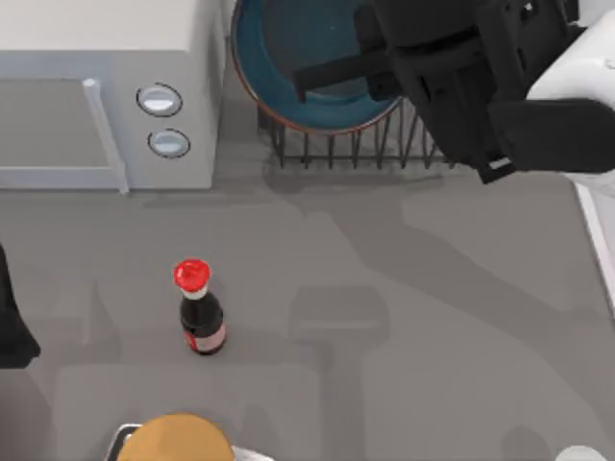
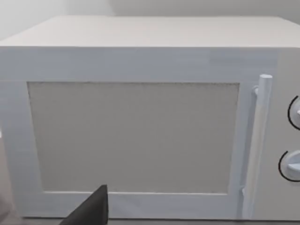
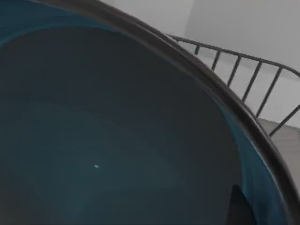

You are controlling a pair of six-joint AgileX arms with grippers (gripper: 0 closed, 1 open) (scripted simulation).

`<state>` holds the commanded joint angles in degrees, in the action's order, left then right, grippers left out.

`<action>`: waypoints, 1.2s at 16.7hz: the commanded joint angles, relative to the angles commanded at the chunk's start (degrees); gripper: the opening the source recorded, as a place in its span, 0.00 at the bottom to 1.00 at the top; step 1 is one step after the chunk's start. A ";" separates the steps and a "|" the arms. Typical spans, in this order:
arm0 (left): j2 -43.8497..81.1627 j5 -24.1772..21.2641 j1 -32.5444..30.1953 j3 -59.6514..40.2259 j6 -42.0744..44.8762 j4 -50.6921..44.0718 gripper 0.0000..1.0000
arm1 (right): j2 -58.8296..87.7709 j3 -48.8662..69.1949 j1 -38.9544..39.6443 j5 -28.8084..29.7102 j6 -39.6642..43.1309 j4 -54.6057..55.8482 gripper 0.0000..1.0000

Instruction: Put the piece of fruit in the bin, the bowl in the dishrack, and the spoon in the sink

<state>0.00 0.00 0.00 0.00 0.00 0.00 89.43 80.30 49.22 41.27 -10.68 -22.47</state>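
Observation:
The blue bowl (image 1: 288, 58) with its reddish-brown rim hangs over the dark wire dishrack (image 1: 336, 149) at the back of the table. My right gripper (image 1: 332, 75) is shut on the bowl, one dark finger lying across its inside. The right wrist view looks into the bowl (image 3: 117, 140), with the rack's bars (image 3: 253, 79) beyond its rim and a fingertip (image 3: 239, 208) just inside it. My left arm (image 1: 10, 322) is parked at the table's left edge. The piece of fruit, the spoon and the bin are out of view. The sink's pale rim (image 1: 598, 240) runs along the right edge.
A white microwave (image 1: 96, 86) with two round knobs stands at the back left; the left wrist view faces its door (image 2: 131, 136). A red-capped dark sauce bottle (image 1: 200, 312) stands left of centre. A round orange-brown thing (image 1: 178, 440) sits at the front edge.

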 joint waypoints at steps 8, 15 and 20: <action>0.00 0.00 0.00 0.00 0.00 0.00 1.00 | -6.85 2.06 10.23 19.54 8.87 21.11 0.00; 0.00 0.00 0.00 0.00 0.00 0.00 1.00 | -4.59 1.95 8.71 18.22 8.77 23.13 0.00; 0.00 0.00 0.00 0.00 0.00 0.00 1.00 | 8.62 0.47 0.84 10.84 9.11 38.29 0.00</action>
<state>0.00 0.00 0.00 0.00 0.00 0.00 98.05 80.77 50.06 52.11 -1.57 15.82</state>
